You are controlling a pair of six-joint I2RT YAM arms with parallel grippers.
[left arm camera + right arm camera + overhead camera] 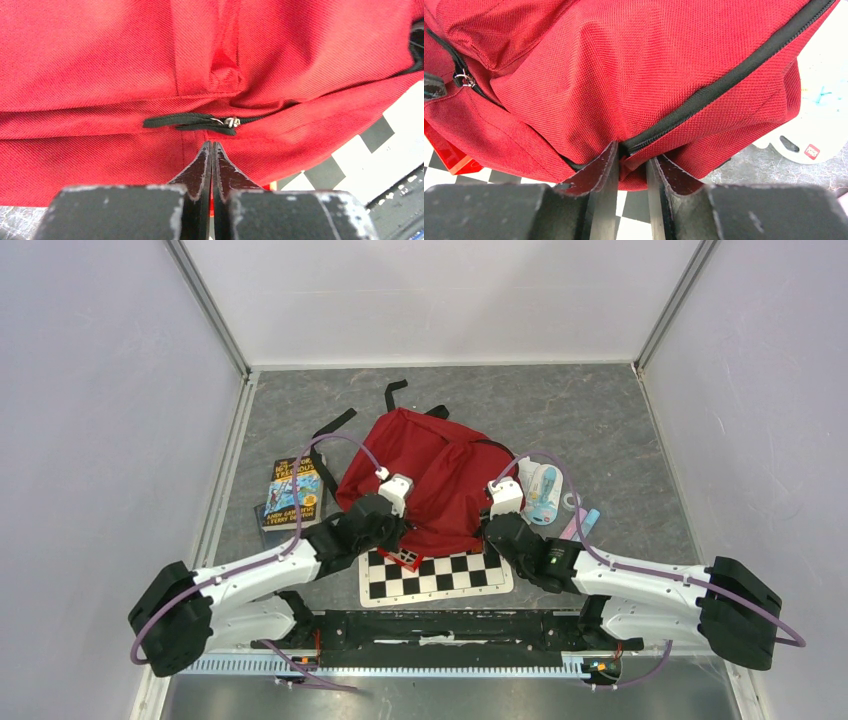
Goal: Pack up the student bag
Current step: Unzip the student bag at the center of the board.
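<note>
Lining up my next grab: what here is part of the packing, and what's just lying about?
In the job: bag; right claw, clamped on its edge; left claw, shut, tips at its front.
Lying about, perhaps to pack later: book; chessboard; blister pack; pens.

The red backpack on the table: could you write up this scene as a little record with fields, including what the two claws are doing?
bag: student bag, red, lying mid-table, its near edge over the chessboard
left arm: left gripper shut, tips against the red fabric just below the zipper pull; nothing visible between the fingers
right arm: right gripper clamped on a fold of the bag beside a black zipper
left of bag: book
right of bag: white package
</note>
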